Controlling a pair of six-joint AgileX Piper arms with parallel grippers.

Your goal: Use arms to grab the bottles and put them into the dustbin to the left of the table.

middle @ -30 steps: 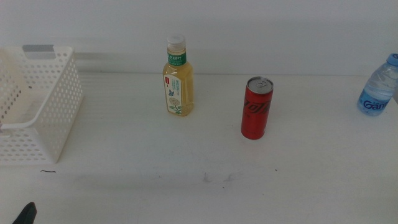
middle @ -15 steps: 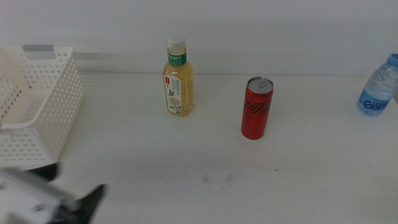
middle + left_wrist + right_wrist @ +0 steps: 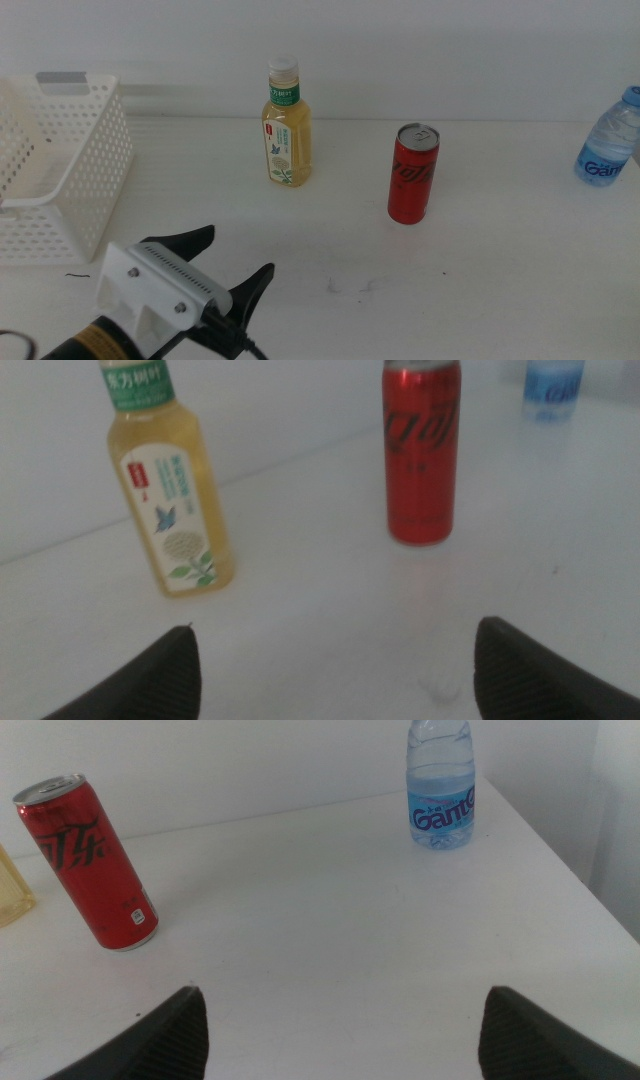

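Nearest the camera in the middle view, the left gripper (image 3: 232, 260) sits low over the white table (image 3: 480, 280), its white boxy housing ribbed along the top edge and its two dark tapered jaws spread wide apart with nothing between them, pointing toward the tea bottle (image 3: 287, 123). Left of the tea bottle stands the dustbin (image 3: 70, 170), a white plastic basket with perforated walls and a grey strip on its rim; neither wrist view shows it. The right gripper (image 3: 340, 1020) appears only in its own wrist view, jaws likewise wide apart and holding nothing. Right of the tea bottle, a little nearer, stands the slim red soda can (image 3: 412, 174), smooth and cylindrical with a silver top. The tea bottle itself is upright, pale yellow, white-capped, green-labelled. Farthest right of it, cut by the picture edge, stands the clear water bottle (image 3: 607, 140); the right wrist view shows its ribbed body and blue label whole.
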